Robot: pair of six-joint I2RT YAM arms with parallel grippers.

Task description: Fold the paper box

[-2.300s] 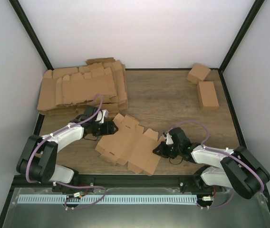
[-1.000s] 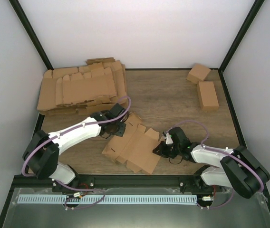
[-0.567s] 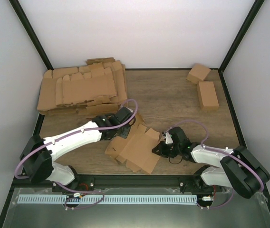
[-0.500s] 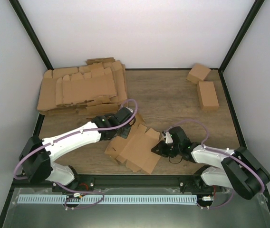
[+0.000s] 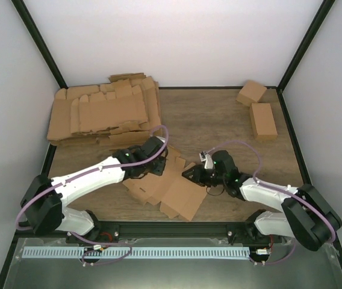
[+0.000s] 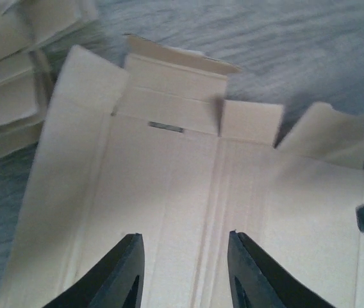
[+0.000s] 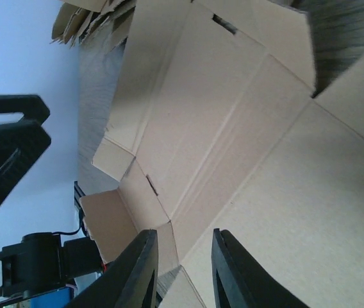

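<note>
Shifted up and leftward since half a second ago: right gripper (image 5: 190,174), now at the right edge of the paper box (image 5: 172,191). Drawn back slightly: left gripper (image 5: 158,167), poised over the far left part of that same blank. Both released, fingers parted with bare cardboard showing between them, nothing grasped. Lies unfolded on the counter (image 5: 219,123), near the front edge, between the two arms, flaps spread. Behind it at the left: pile of flat blanks (image 5: 102,111). At the far right corner: two finished boxes (image 5: 263,120).
</note>
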